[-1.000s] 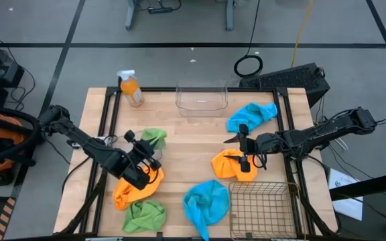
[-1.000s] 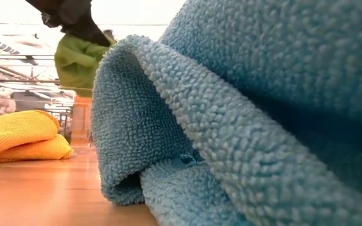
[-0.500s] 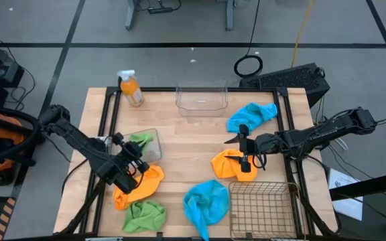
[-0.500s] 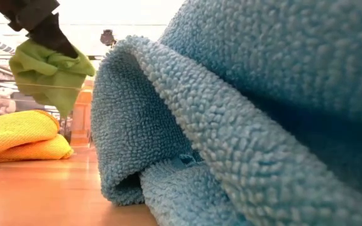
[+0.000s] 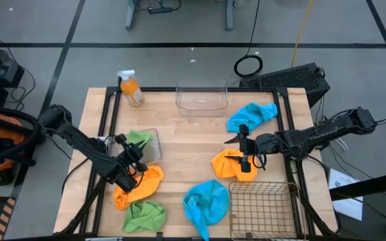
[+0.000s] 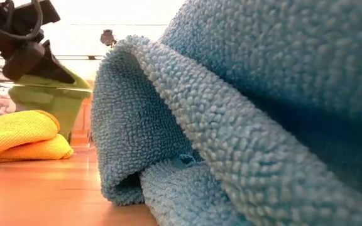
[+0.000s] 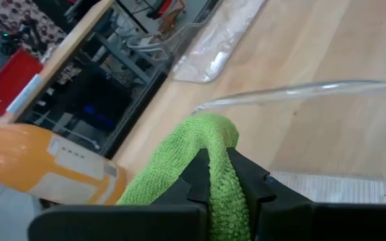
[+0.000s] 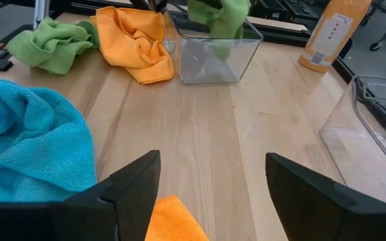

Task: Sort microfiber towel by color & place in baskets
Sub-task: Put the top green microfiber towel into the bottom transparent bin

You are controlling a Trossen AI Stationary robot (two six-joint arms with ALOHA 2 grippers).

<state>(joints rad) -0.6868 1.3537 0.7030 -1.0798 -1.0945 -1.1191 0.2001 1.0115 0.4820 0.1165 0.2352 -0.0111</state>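
We see the left gripper (image 5: 131,148) clamped on a green towel (image 5: 138,138), which hangs downward from the fingers into a clear tub (image 5: 146,144) at the table's left. We count six towels: two green, two orange, two blue. The second clear tub (image 5: 201,96) sits at the far edge, the wire basket (image 5: 263,209) near right. The right gripper (image 5: 244,151) hovers spread wide over an orange towel (image 5: 234,165).

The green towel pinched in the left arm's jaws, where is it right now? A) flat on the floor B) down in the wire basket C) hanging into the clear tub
C: the left gripper holds the green towel over and into the clear tub.
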